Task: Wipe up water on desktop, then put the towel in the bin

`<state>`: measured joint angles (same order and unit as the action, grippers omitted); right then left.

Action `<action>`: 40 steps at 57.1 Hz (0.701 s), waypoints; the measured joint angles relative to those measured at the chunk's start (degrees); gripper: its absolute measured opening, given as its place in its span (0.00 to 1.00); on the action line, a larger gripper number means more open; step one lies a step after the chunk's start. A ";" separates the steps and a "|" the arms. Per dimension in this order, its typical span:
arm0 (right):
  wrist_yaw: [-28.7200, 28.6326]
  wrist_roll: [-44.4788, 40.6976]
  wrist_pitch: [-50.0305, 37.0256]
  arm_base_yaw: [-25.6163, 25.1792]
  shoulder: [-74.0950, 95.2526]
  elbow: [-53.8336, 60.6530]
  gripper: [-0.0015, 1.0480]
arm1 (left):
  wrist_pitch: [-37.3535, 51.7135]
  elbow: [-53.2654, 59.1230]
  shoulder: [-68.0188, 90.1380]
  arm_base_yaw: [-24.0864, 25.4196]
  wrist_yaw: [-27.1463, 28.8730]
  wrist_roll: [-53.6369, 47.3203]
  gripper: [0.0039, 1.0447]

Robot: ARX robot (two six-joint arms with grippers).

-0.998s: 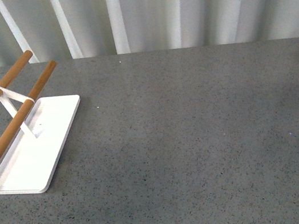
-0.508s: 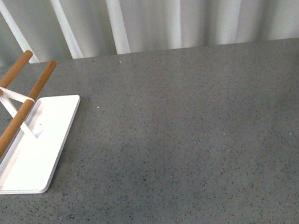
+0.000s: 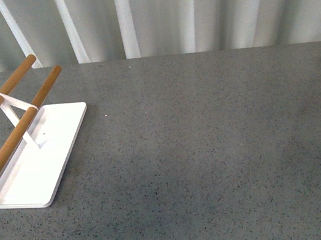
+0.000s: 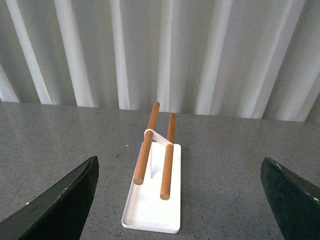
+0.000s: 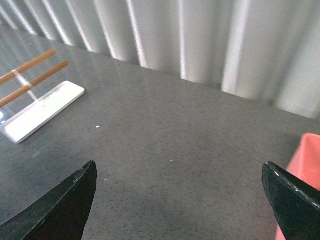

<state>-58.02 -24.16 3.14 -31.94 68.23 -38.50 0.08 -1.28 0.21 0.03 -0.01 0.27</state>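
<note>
both claws are hanging released and empty: left claw (image 4: 180, 210), right claw (image 5: 180, 210). tabletop (image 3: 215, 147) lying below; white tray (image 4: 152, 212) ahead of left claw. towel isn't showing anywhere. wiping isn't starting yet; next move is needing to locate the towel.

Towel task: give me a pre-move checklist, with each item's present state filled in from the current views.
1. Towel located: not ok. No blue towel shows in any view.
2. Rack bare: ok. The two wooden bars over the white tray carry nothing.
3. Left claw open and empty: ok. Its fingers stand wide apart.
4. Right claw open and empty: ok. Its fingers stand wide apart.
5. Water on the desktop: cannot tell. No clear puddle shows on the speckled surface.
6. Bin located: cannot tell. Only a pink edge shows in the right wrist view.
</note>
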 joint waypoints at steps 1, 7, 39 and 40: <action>-0.52 -0.48 0.31 0.09 -0.39 0.26 0.93 | 0.00 0.00 0.00 0.00 0.00 0.00 0.94; -5.46 -6.32 5.31 0.20 -3.69 2.14 0.93 | 0.00 0.00 0.00 0.00 -0.02 0.00 0.94; 44.13 22.80 -37.88 17.68 -25.14 30.91 0.12 | -0.02 0.00 -0.02 0.00 -0.02 0.00 0.94; 44.37 22.84 -37.73 17.92 -25.46 31.06 0.10 | -0.02 0.00 -0.02 0.00 -0.02 0.02 0.94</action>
<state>-13.65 -1.32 -34.59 -14.02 42.76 -7.44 0.05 -1.28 0.19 0.03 -0.03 0.30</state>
